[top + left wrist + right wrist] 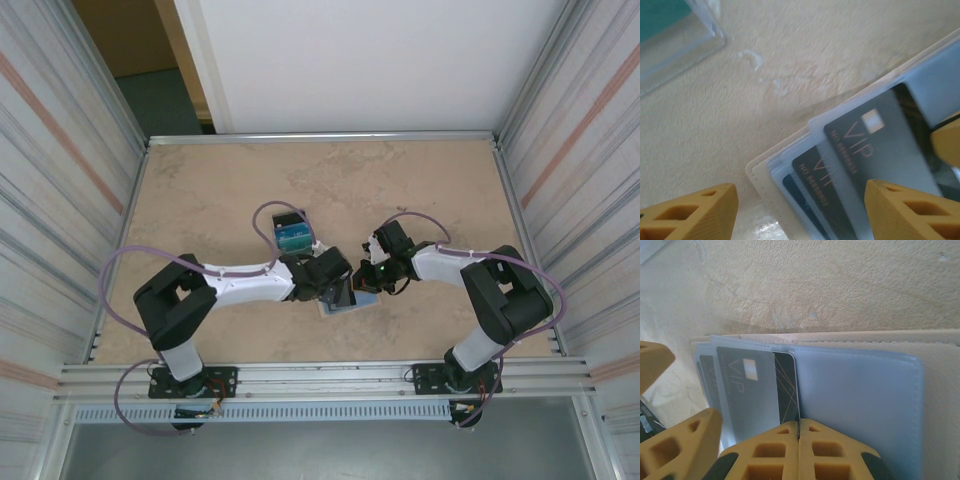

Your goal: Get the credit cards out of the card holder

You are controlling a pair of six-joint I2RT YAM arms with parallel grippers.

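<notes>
The card holder lies open on the table between the two arms, its beige rim and pale blue-grey inner face showing. Black credit cards marked VIP sit in its clear pockets, with a dark blue card below them. My right gripper is shut on the edge of a black card with gold lines that sticks out of a pocket. My left gripper is open and low over the holder's corner, one finger over the bare table and the other over the cards.
A clear plastic box holding something teal stands just beyond the left gripper, and its corner shows in the left wrist view. Metal walls close in the beige table on the left and right.
</notes>
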